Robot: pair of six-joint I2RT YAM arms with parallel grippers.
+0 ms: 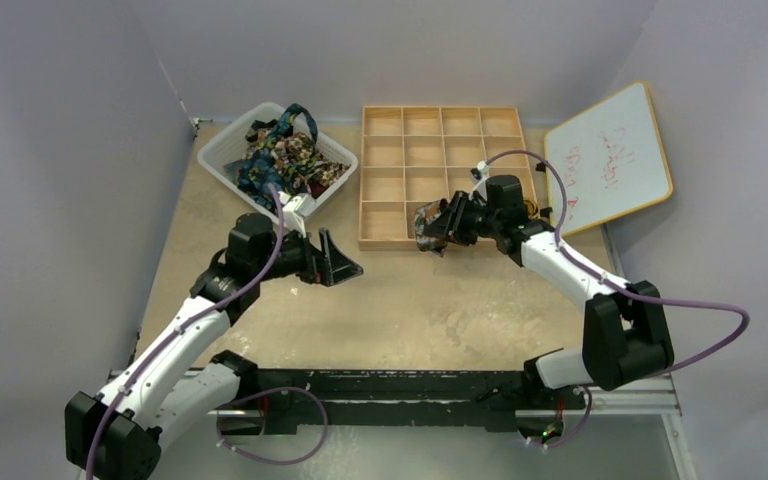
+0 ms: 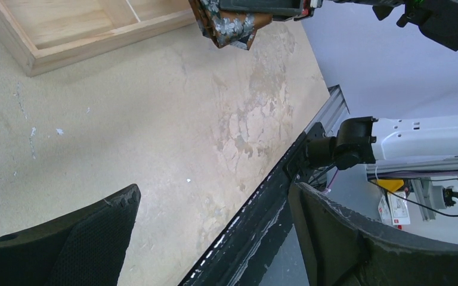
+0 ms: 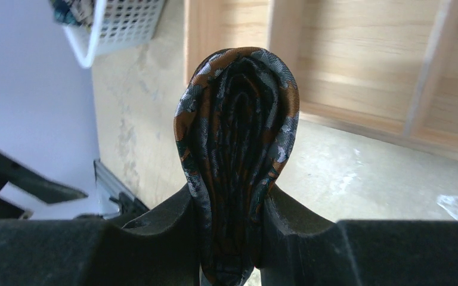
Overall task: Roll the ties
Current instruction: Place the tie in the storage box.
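My right gripper (image 1: 443, 228) is shut on a rolled dark brown tie (image 3: 237, 137) with orange-grey blotches. It holds the roll (image 1: 428, 228) in the air at the near edge of the wooden compartment tray (image 1: 384, 238). The roll also shows at the top of the left wrist view (image 2: 229, 24). My left gripper (image 1: 340, 262) is open and empty, above bare table left of the tray. Several loose ties (image 1: 285, 155), blue-teal and brown floral, lie heaped in the white basket (image 1: 218, 165).
The wooden tray (image 3: 358, 65) has several compartments, none holding anything that I can see. A whiteboard (image 1: 610, 158) leans at the back right. A black rail (image 1: 390, 385) runs along the table's near edge. The white basket's corner shows in the right wrist view (image 3: 119, 30).
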